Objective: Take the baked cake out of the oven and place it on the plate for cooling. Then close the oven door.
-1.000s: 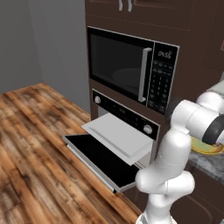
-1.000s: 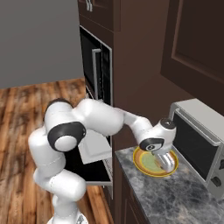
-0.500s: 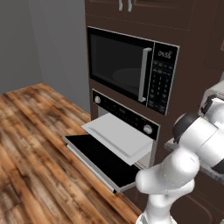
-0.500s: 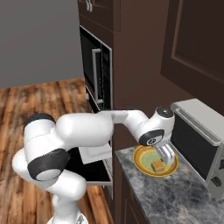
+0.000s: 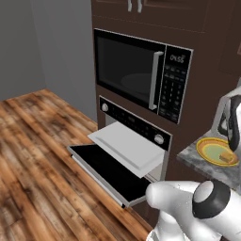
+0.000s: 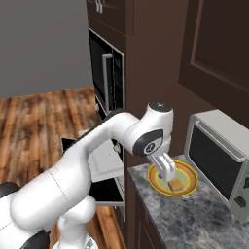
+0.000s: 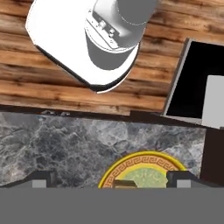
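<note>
The baked cake (image 6: 176, 184), a small golden-brown chunk, rests on the orange-rimmed plate (image 6: 192, 183) on the stone counter. My gripper (image 6: 170, 176) hovers just above it, open, with nothing between its fingers. From the left base, the cake (image 5: 227, 157) lies on the plate (image 5: 202, 148) under the gripper (image 5: 233, 141). In the hand view the plate (image 7: 144, 156) sits between the wide-apart fingertips (image 7: 41, 177), and a sliver of cake (image 7: 124, 183) shows at the bottom. The oven (image 5: 134, 123) has its door (image 5: 108, 169) dropped open.
A pale tray (image 5: 129, 146) sticks out of the oven over the open door. The black microwave (image 5: 136, 70) sits above the oven. A grey countertop box with a dark window (image 6: 219, 155) stands right of the plate. Wooden floor (image 5: 37, 141) spreads to the left.
The gripper has let go of the cake, which now lies on the plate, and has lifted a little. The arm's elbow has swung round.
</note>
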Motion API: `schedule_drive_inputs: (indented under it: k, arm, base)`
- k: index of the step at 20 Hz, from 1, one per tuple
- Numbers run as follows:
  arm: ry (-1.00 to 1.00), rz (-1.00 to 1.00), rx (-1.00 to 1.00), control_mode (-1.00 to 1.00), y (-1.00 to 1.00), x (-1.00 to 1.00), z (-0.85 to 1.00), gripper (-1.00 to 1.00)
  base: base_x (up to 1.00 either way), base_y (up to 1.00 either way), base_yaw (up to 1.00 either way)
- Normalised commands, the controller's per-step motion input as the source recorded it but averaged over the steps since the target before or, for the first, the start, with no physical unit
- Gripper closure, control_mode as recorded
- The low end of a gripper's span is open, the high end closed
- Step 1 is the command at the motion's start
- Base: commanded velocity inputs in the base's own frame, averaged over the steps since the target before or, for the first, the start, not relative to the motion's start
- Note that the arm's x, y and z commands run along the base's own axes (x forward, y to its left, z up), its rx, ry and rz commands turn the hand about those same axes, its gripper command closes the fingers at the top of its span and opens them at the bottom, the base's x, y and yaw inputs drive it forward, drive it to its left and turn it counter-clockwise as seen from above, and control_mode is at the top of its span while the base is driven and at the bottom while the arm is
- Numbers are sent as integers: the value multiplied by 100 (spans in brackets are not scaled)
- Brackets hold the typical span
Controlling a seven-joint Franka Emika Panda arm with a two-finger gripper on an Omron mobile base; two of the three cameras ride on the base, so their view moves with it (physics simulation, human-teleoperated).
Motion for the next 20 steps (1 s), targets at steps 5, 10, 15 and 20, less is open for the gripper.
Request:
schedule_drive_inputs:
  k: [5, 10, 15, 20]
  arm:
    - [4, 15, -8, -100, 100, -40, 86, -100]
    - [0, 2, -6, -100, 100, -11, 54, -100]
    - [-1, -20, -1, -100, 100, -1, 20, -100]
    - [-2, -35, 0, -100, 100, 0, 3, -100]
  base:
    - [0, 0, 0]
    - [0, 0, 0]
    - [0, 0, 0]
    - [0, 0, 0]
